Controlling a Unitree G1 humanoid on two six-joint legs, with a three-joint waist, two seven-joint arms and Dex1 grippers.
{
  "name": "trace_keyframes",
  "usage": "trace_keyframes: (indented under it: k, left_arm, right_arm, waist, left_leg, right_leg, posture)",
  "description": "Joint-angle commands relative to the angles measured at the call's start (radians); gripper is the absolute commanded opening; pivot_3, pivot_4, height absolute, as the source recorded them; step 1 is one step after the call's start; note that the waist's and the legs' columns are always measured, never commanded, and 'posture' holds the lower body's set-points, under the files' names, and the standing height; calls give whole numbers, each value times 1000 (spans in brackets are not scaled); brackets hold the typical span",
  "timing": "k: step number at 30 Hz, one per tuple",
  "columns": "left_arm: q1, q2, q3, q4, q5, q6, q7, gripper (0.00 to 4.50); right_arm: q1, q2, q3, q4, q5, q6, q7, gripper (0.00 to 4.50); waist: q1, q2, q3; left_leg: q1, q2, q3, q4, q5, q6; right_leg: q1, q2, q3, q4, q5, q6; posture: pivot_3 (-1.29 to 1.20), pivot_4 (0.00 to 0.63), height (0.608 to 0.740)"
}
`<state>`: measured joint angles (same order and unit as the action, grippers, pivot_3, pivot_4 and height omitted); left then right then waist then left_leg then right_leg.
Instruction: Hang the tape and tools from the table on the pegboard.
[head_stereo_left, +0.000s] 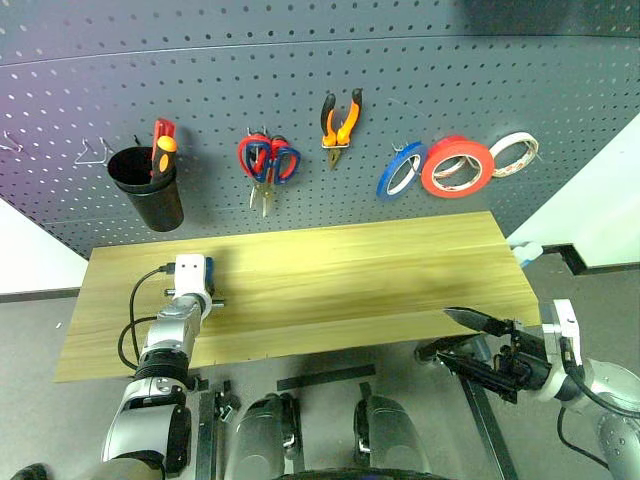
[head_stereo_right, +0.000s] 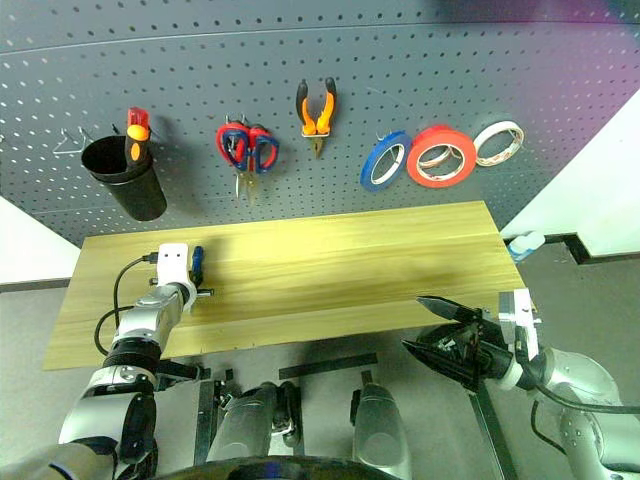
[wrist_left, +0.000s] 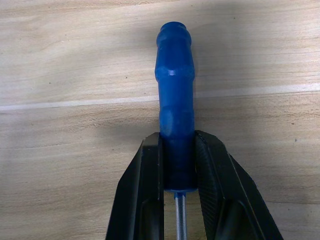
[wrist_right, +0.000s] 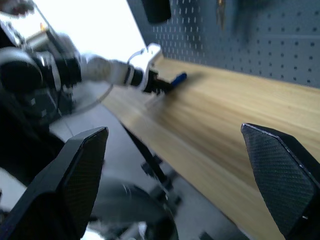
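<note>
Left claw (wrist_left: 178, 200) is clamped on the blue-handled screwdriver (wrist_left: 175, 105): both black fingers (wrist_left: 145, 195) press the lower end of the handle, with the metal shaft running back between them. The screwdriver lies flat on the tabletop (head_stereo_left: 350, 270), near its left end, handle pointing toward the pegboard (head_stereo_left: 330, 60).

Right claw (head_stereo_left: 472, 340) hangs off the front right edge of the tabletop, holding nothing, its two fingers spread wide apart. The right wrist view looks along the plank toward the left claw and the blue handle.

On the pegboard, from the left:
- black cup (head_stereo_left: 150, 190) holding a red-and-yellow-handled screwdriver (head_stereo_left: 163, 145)
- two pairs of scissors hung together, one red-handled (head_stereo_left: 250, 152), one dark-blue-handled (head_stereo_left: 283, 160), blades pointing down
- orange-and-black pliers (head_stereo_left: 340, 120), nose down
- blue tape ring (head_stereo_left: 400, 170)
- thick orange-red tape roll (head_stereo_left: 457, 166), just beside the blue ring and overlapping its edge
- thin pale ring with a red rim (head_stereo_left: 514, 153), to the right of the orange-red roll

An empty wire hook (head_stereo_left: 93, 153) sits left of the cup.
</note>
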<state>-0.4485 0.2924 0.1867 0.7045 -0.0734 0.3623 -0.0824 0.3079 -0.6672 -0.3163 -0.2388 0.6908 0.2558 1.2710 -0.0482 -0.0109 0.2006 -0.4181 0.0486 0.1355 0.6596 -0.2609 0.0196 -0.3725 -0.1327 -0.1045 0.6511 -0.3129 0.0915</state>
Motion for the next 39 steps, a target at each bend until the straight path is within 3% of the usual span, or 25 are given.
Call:
trace_keyframes:
  k: [1,7,20,28,39]
  left_arm:
    - [17,-2,-4,2,3,13,3,531]
    - [27,-9,-10,-23,-7,2,-21,531]
    - [167,-37,-36,-306,28,-151,22,531]
    - [234,-49,-47,-468,42,-160,36,531]
    - [417,-46,-127,-733,70,-156,-45,531]
  right_arm:
    - [-16,-7,-1,8,-15,-32,9,4500]
    - [-43,-2,25,-76,8,23,-58,4500]
    - [-139,15,13,-212,216,195,-202,4500]
    - [-223,37,34,-183,220,201,-235,4500]
    - [-297,71,46,-53,174,139,-167,4500]
  waist:
    - [0,1,0]
    - [2,2,1]
    - [3,0,3]
    - [3,-1,2]
    - [3,-3,-7]
  left_leg:
    - [0,0,0,-1,0,0]
    - [0,0,0,-2,0,0]
    - [-6,-2,1,-8,2,1]
    - [-7,-2,1,-7,3,2]
    - [-7,-3,2,-2,3,1]
  right_leg:
    - [0,0,0,-1,0,0]
    - [0,0,0,-2,0,0]
    - [-2,-1,-2,-6,0,0]
    - [-2,0,-5,-5,0,1]
    - [-1,1,-7,-2,1,3]
  posture:
    - [-194,228,740]
    - [-187,224,740]
    - [-166,191,740]
    - [-153,164,740]
    - [-135,99,740]
